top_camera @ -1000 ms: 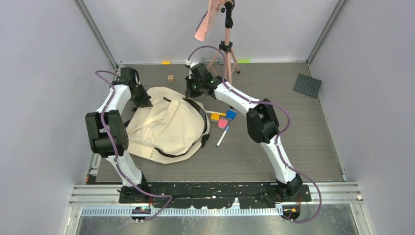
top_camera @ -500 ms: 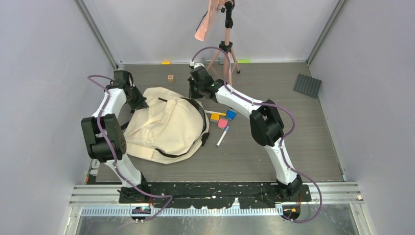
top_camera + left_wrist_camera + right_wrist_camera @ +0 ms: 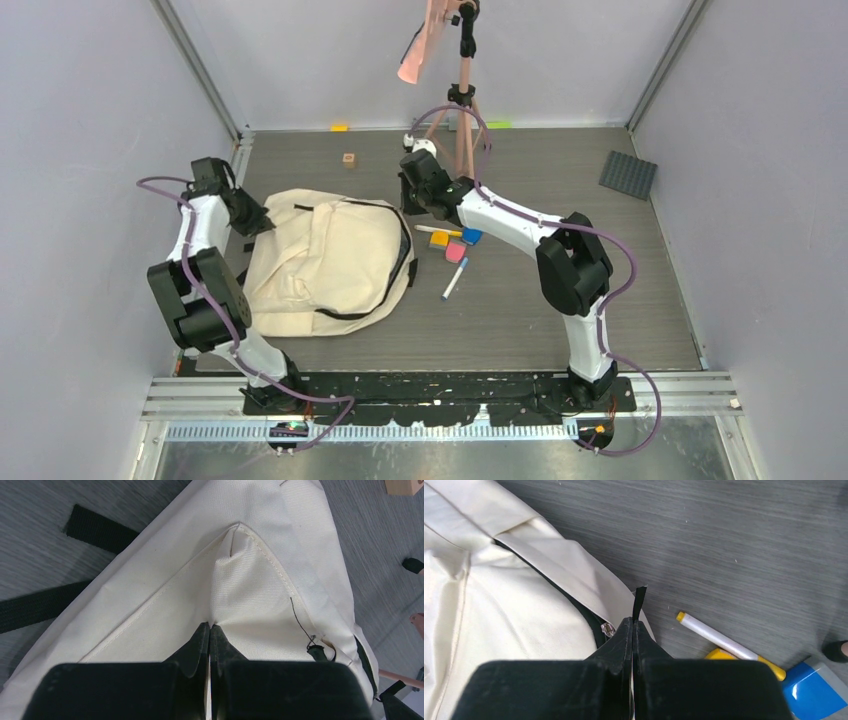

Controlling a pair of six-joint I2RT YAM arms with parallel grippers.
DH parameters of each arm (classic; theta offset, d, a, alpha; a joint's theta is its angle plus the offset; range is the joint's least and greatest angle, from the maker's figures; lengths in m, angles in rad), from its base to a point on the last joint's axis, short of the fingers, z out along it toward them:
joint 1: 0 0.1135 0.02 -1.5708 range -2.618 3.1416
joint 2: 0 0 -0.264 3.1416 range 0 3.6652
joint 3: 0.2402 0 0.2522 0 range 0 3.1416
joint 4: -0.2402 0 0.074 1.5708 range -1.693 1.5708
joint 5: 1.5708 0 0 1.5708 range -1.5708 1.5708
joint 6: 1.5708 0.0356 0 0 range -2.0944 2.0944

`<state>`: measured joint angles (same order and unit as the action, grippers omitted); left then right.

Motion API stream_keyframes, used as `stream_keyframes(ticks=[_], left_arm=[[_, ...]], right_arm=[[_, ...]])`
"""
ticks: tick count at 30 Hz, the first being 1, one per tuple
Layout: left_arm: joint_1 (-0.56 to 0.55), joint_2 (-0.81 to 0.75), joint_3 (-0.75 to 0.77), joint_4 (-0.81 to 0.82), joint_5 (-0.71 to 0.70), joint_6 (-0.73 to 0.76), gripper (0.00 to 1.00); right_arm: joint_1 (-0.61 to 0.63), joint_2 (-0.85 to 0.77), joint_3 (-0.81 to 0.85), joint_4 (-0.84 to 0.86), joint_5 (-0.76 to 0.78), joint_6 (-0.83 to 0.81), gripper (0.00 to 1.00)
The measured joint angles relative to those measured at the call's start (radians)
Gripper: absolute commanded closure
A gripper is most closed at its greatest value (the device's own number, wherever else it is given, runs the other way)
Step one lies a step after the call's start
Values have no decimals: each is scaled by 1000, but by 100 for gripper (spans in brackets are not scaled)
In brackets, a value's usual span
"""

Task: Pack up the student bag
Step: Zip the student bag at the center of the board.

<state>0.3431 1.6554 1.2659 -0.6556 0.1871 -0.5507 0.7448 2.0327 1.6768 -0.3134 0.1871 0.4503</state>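
Table [image 3: 544,314]: dark grey, wood-grain, flat. student bag [image 3: 325,255] lies flat left of centre; cream woven canvas, rounded outline, black zip along its right edge, black webbing straps [image 3: 100,527] trailing off its left side. left gripper [image 3: 210,627] sits at the bag's upper-left corner, jaws fully closed, pinching a raised fold of canvas beside a stitched seam. right gripper [image 3: 634,622] sits at the bag's upper-right edge, jaws closed on a thin black tab [image 3: 639,602] that sticks out past the tips, by the zip; can't tell if it's the zip pull. Tripod [image 3: 462,110] stands at top centre behind the right arm, carrying something pink. Studded grey mat [image 3: 628,174] upper right, well apart. Clutter just right of the bag: white pen [image 3: 454,279], white marker with a yellow cap [image 3: 719,639], blue block [image 3: 471,236], pink block [image 3: 455,252], yellow block [image 3: 439,239]. Small wooden cube [image 3: 349,159] above the bag.
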Motion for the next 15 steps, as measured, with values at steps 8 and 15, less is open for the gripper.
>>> stream_keyframes(ticks=[8,15], left_arm=[[30,-85,-39,-3,17,61,54],[10,-175,3,0,19,188,34]], right_arm=[[1,-9,-39,7,-19,16,99],[-5,-9,-39,6,-75,16,99]])
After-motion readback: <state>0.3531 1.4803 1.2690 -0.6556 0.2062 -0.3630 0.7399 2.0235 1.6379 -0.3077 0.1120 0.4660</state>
